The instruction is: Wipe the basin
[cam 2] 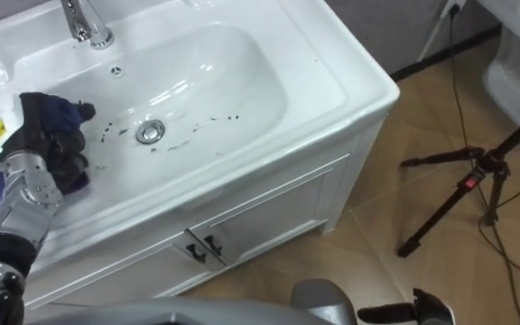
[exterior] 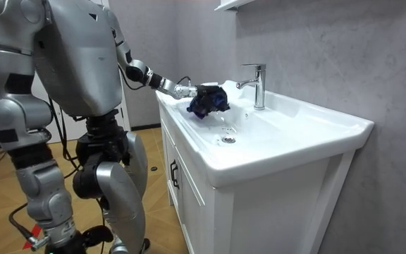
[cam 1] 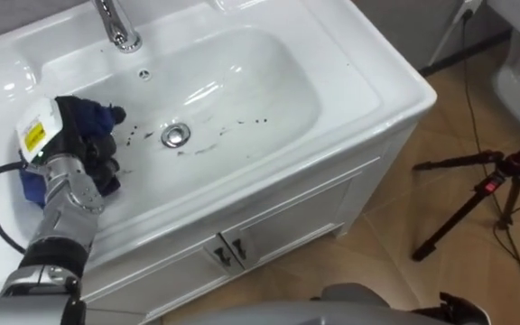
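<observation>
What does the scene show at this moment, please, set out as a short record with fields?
Basin: white, with dark specks around the drain
Left robot hand: curled round a blue cloth, on the bowl's left slope
Robot stance: standing at the front, left arm reaching in
Faucet: chrome, behind the drain
Cabinet doors: closed, underneath
Floor: black tripod off to the right
</observation>
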You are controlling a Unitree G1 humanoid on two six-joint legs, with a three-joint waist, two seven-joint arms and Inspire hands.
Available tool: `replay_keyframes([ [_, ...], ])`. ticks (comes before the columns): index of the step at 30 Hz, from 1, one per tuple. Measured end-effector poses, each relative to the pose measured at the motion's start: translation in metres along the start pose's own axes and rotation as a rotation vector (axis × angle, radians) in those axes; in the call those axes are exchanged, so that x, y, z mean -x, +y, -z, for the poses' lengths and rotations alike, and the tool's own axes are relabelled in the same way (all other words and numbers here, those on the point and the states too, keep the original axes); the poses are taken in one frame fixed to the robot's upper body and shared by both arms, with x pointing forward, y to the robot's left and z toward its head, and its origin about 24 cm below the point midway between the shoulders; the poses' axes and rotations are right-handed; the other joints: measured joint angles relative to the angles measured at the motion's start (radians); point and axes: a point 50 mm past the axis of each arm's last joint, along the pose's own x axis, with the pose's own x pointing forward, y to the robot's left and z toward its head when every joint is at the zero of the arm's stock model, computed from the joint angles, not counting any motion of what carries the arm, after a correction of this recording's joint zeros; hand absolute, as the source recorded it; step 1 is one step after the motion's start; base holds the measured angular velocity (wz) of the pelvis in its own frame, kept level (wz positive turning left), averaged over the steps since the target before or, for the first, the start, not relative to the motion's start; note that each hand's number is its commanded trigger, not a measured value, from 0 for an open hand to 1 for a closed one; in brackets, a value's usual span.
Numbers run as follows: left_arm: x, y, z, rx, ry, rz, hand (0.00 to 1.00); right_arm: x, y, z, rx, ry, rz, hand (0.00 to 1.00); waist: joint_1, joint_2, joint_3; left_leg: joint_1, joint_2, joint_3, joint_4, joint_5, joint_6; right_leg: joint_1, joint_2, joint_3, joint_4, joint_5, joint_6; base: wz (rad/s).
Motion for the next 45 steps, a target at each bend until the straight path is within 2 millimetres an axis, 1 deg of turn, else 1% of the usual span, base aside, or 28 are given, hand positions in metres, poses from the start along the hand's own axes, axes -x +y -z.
replay_keyframes([
  [2, -0.003, 0.006, -0.012, 0.029, -0.049, -0.04, 1.0, 0.0, 0.0, 0.0, 0.0, -0.002, -0.001, 0.0, 0.0, 0.004, 0.002, -0.002, 0.0, -0.017, -0.001, 0.0, 0.0, 0.007, 0.002, -0.002, -0.014, 0.002, 0.003, 0.18],
  [6, -0.004, 0.014, -0.02, 0.05, -0.08, -0.115, 1.0, 0.0, 0.0, -0.001, 0.001, -0.003, -0.001, 0.0, 0.007, 0.015, 0.0022, -0.002, 0.0, -0.024, -0.009, 0.0, 0.0, 0.009, 0.003, -0.008, -0.019, 0.002, 0.003, 0.04],
  [7, -0.004, 0.016, -0.023, 0.058, -0.093, -0.129, 1.0, 0.0, 0.0, 0.0, 0.0, -0.002, -0.001, 0.0, 0.01, 0.019, 0.0001, 0.0, 0.0, -0.026, -0.01, 0.0, 0.0, 0.01, 0.002, -0.011, -0.021, 0.003, 0.002, 0.06],
  [8, -0.005, 0.019, -0.026, 0.066, -0.107, -0.148, 1.0, 0.0, 0.0, 0.001, 0.001, 0.0, -0.002, 0.0, 0.012, 0.02, 0.0006, 0.001, 0.0, -0.031, -0.011, 0.001, -0.001, 0.015, 0.002, -0.015, -0.019, 0.003, 0.002, 0.09],
  [10, -0.005, 0.021, -0.028, 0.072, -0.115, -0.173, 1.0, 0.0, 0.0, 0.002, 0.002, 0.004, -0.006, 0.0, 0.01, 0.022, 0.0012, 0.005, -0.001, -0.043, -0.012, 0.002, -0.001, 0.027, -0.001, -0.029, -0.03, 0.003, 0.002, 0.15],
  [13, -0.005, 0.023, -0.027, 0.076, -0.113, -0.19, 1.0, 0.0, 0.0, 0.002, 0.002, 0.004, -0.016, 0.0, 0.014, 0.022, 0.0027, 0.015, 0.0, -0.047, -0.016, 0.002, -0.001, 0.039, -0.001, -0.033, -0.035, 0.003, 0.003, 0.06],
  [16, -0.002, 0.025, -0.02, 0.066, -0.097, -0.204, 1.0, 0.0, 0.001, 0.0, 0.001, 0.0, -0.022, 0.0, 0.02, 0.022, 0.0027, 0.019, -0.001, -0.047, -0.018, 0.002, -0.001, 0.044, -0.001, -0.032, -0.04, 0.002, 0.003, 0.0],
  [18, 0.001, 0.025, -0.014, 0.06, -0.081, -0.208, 1.0, 0.0, 0.001, 0.002, 0.0, 0.008, -0.023, 0.0, 0.023, 0.021, 0.0028, 0.019, -0.001, -0.047, -0.017, 0.002, -0.001, 0.046, -0.001, -0.033, -0.044, 0.003, 0.004, 0.0],
  [20, 0.003, 0.025, -0.008, 0.054, -0.062, -0.207, 1.0, 0.001, 0.0, 0.007, 0.001, 0.028, -0.021, 0.0, 0.037, 0.02, 0.0034, 0.02, -0.001, -0.047, -0.018, 0.002, -0.001, 0.047, 0.0, -0.036, -0.05, 0.003, 0.004, 0.0],
  [21, 0.004, 0.025, -0.006, 0.052, -0.057, -0.207, 1.0, 0.001, 0.0, 0.008, 0.001, 0.032, -0.02, 0.0, 0.038, 0.02, 0.0033, 0.02, -0.001, -0.048, -0.018, 0.002, -0.001, 0.048, -0.001, -0.039, -0.05, 0.003, 0.004, 0.07],
  [26, 0.016, 0.025, 0.018, -0.023, -0.008, -0.2, 1.0, 0.002, -0.003, 0.018, -0.009, 0.073, -0.012, 0.0, 0.051, 0.017, 0.0032, 0.037, -0.002, -0.058, -0.034, 0.004, -0.002, 0.074, 0.0, -0.045, -0.055, 0.002, 0.005, 0.05],
  [29, 0.019, 0.028, 0.026, -0.051, 0.009, -0.209, 1.0, 0.002, -0.005, 0.019, 0.011, 0.083, -0.011, 0.0, 0.065, 0.013, 0.0006, 0.036, -0.004, -0.071, -0.033, 0.004, -0.001, 0.077, -0.004, -0.054, -0.057, 0.0, 0.007, 0.09],
  [31, 0.027, 0.037, 0.036, -0.054, 0.03, -0.244, 1.0, 0.002, -0.006, 0.019, 0.018, 0.083, -0.007, 0.0, 0.075, 0.006, -0.0054, 0.037, -0.003, -0.075, -0.033, 0.004, -0.001, 0.081, -0.004, -0.06, -0.065, 0.0, 0.007, 0.11],
  [32, 0.028, 0.039, 0.037, -0.054, 0.034, -0.252, 1.0, 0.002, -0.006, 0.019, 0.016, 0.083, -0.006, 0.0, 0.077, 0.004, -0.0065, 0.037, -0.003, -0.078, -0.032, 0.004, -0.001, 0.082, -0.004, -0.063, -0.065, 0.0, 0.007, 0.11],
  [33, 0.029, 0.043, 0.04, -0.054, 0.043, -0.271, 1.0, 0.002, -0.006, 0.019, 0.014, 0.083, -0.003, 0.0, 0.089, 0.002, -0.0078, 0.038, -0.003, -0.081, -0.031, 0.004, -0.001, 0.086, -0.004, -0.067, -0.065, 0.0, 0.007, 0.09],
  [35, 0.03, 0.049, 0.045, -0.054, 0.062, -0.299, 1.0, 0.002, -0.007, 0.019, 0.014, 0.082, -0.001, 0.0, 0.106, -0.001, -0.0082, 0.042, -0.003, -0.084, -0.031, 0.004, -0.001, 0.095, -0.005, -0.071, -0.068, 0.0, 0.008, 0.09],
  [37, 0.03, 0.052, 0.048, -0.054, 0.082, -0.313, 1.0, 0.002, -0.007, 0.018, 0.009, 0.078, -0.003, 0.0, 0.122, 0.002, -0.007, 0.051, -0.003, -0.09, -0.032, 0.004, -0.001, 0.095, -0.005, -0.069, -0.069, -0.001, 0.008, 0.04],
  [41, 0.029, 0.058, 0.054, -0.059, 0.121, -0.338, 1.0, 0.002, -0.006, 0.016, 0.003, 0.079, -0.008, 0.0, 0.128, 0.008, -0.0046, 0.052, -0.006, -0.1, -0.036, 0.004, -0.001, 0.097, -0.007, -0.072, -0.067, -0.006, 0.01, 0.06],
  [45, 0.029, 0.059, 0.056, -0.062, 0.131, -0.341, 1.0, 0.002, -0.006, 0.015, 0.003, 0.077, -0.009, 0.0, 0.127, 0.01, -0.0052, 0.052, -0.007, -0.102, -0.045, 0.005, -0.001, 0.097, -0.006, -0.072, -0.066, -0.006, 0.01, 0.0],
])
